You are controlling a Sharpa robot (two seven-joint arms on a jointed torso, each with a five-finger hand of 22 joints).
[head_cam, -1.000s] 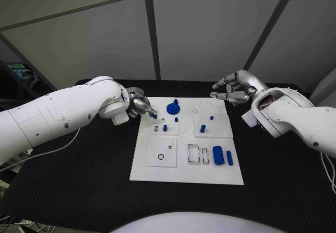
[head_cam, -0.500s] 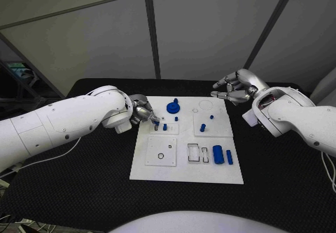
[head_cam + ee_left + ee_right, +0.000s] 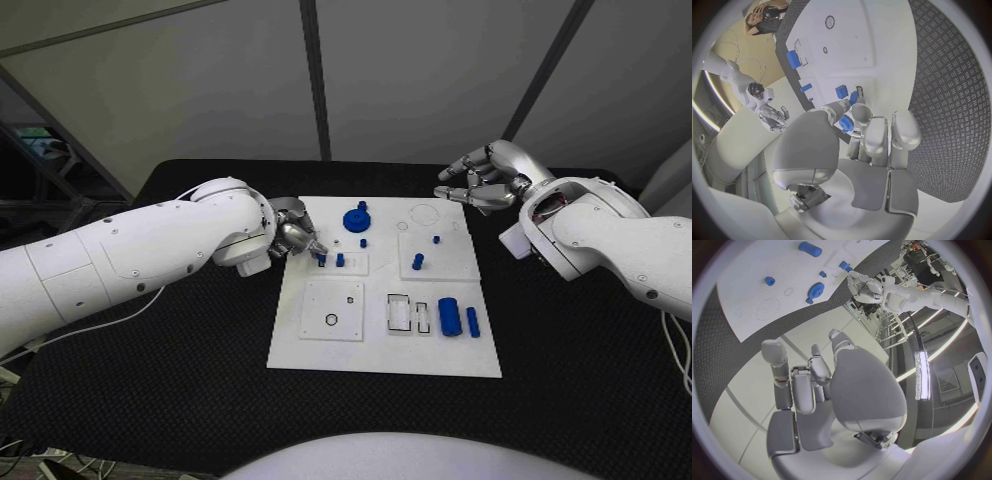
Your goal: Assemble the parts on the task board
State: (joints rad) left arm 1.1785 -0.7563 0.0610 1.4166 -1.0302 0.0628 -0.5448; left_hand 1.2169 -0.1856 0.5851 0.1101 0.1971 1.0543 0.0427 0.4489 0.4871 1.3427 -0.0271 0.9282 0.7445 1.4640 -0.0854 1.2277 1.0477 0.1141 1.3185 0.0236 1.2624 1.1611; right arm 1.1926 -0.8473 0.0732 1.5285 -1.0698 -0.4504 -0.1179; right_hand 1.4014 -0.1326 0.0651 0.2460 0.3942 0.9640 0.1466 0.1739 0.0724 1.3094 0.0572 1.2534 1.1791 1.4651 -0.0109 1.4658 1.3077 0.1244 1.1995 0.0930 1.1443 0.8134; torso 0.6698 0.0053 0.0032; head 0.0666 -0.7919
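Head view: my left hand (image 3: 293, 237) sits at the left edge of the task board (image 3: 387, 345), fingertips pinching a small blue peg (image 3: 320, 259) above the small left sub-plate, just beside a second blue peg (image 3: 340, 261) already standing there; my right hand (image 3: 480, 182) hovers off the board's far-right corner, fingers curled and apart, holding nothing. A blue gear (image 3: 356, 220) stands at the far middle, a blue cylinder (image 3: 449, 319) and a slim blue bar (image 3: 473, 324) lie at the near right. Left wrist view: my fingers (image 3: 861, 114) close round the blue peg (image 3: 846, 123) over the white board (image 3: 879, 30); whether the peg already touches its hole I cannot tell. Right wrist view: my right hand (image 3: 811, 375) is empty, well apart from the board (image 3: 748, 270) and the gear (image 3: 815, 291). Risks, as I judge them: a tilted peg could jam or slip from the pinch; my fingers might knock the neighbouring peg. No legible brand, label or writing appears.
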